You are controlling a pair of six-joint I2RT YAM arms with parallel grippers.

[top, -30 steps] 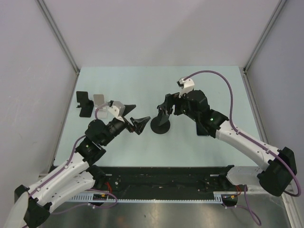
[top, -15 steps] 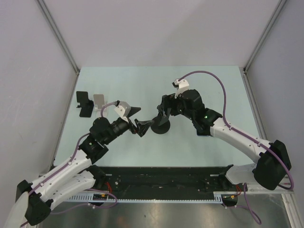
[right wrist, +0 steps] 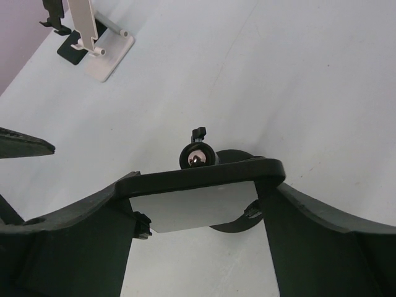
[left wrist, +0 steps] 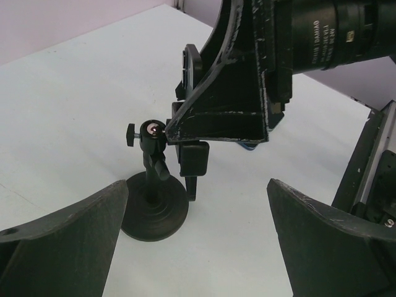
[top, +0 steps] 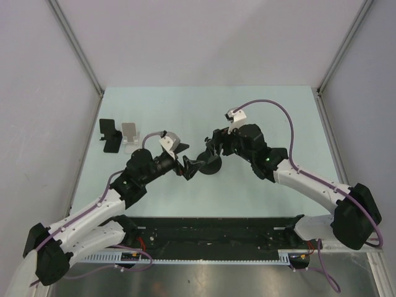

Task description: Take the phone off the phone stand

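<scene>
The black phone stand (top: 211,164) has a round base and a ball head, and stands mid-table. It also shows in the left wrist view (left wrist: 154,207). My right gripper (top: 214,144) is closing on the phone (right wrist: 192,204), a grey slab with a black rim, flat across its fingers at the stand's ball head (right wrist: 197,156). In the left wrist view the phone's edge (left wrist: 192,69) shows behind the right finger, above the stand's clamp (left wrist: 193,158). My left gripper (top: 190,167) is wide open and empty, just left of the base, with both fingers (left wrist: 62,241) in view.
A small black stand (top: 110,133) and a white stand (top: 129,132) sit at the far left of the table. They also show in the right wrist view, the white stand (right wrist: 93,46) at top left. Grey walls close in the table.
My left gripper has moved right, up close to the stand's base. My right gripper has shifted slightly left over the top of the stand, now closing on the phone.
</scene>
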